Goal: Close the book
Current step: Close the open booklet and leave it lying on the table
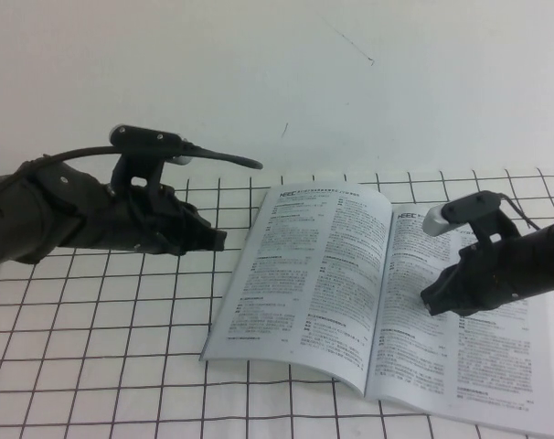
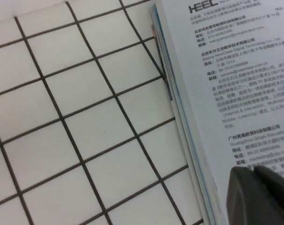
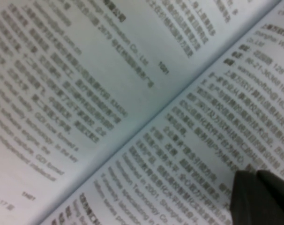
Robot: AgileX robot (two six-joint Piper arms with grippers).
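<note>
Book (image 1: 318, 274) lies open; left gripper (image 1: 218, 240) beside it, right gripper (image 1: 431, 301) above.

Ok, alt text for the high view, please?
A book lies open on a gridded table. The left gripper is just off the book's left edge; the right gripper is over the right page.

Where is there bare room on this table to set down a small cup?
Bare: the grid mat on the robot's side of the left gripper, left of the open book; also the white table behind the book. Crowded: the right page, under the right gripper.
</note>
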